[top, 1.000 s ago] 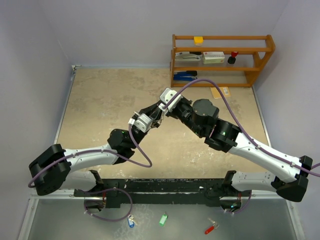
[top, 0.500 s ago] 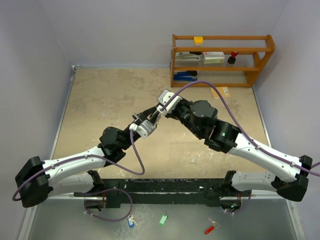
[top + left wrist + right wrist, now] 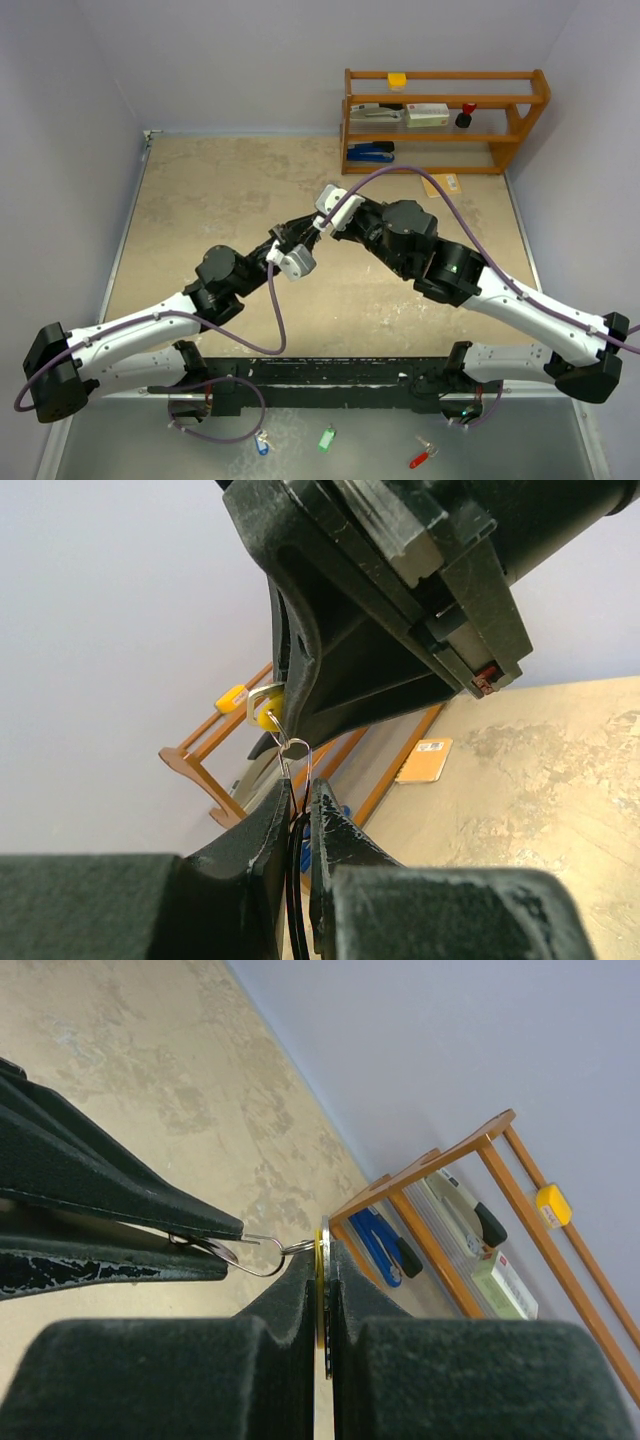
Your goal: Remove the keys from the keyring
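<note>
My two grippers meet above the middle of the table. My right gripper is shut on the yellow-headed key, seen edge-on between its pads. The yellow head also shows in the left wrist view. The thin silver keyring runs from that key into my left gripper. That gripper is shut on the keyring, with a thin black piece also between its pads. The other keys lie on the near ledge.
A wooden shelf with a stapler and boxes stands at the back right. An orange card lies in front of it. Blue, green and red keys lie on the near ledge.
The left arm has stretched out, its elbow swinging left. Both grippers stay joined at the keyring and have barely shifted.
</note>
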You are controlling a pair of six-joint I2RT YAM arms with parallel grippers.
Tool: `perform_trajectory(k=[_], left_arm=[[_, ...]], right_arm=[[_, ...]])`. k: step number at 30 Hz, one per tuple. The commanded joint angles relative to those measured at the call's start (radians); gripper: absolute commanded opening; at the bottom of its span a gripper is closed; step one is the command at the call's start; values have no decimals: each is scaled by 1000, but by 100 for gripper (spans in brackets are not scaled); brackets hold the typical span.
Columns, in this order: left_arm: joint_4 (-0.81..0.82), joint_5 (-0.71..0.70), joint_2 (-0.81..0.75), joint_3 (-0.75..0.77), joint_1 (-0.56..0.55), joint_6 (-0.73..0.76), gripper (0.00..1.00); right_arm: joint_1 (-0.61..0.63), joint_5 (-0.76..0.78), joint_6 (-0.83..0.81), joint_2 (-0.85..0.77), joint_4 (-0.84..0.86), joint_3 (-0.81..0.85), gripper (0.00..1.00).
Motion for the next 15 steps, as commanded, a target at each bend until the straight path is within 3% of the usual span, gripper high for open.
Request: perform_trajectory(k=[1,11,15], left_arm=[[-39,88,-38,9,-3,-9,0],[35,104,-3,3,0,-34,0],[-9,138,6,30,3,-24,0]], right_arm=[[-10,82,-35,-51,112,74,0],[-10,68,-28,-47,124,61,0],[-10,63,-41,-43,128,65,0]])
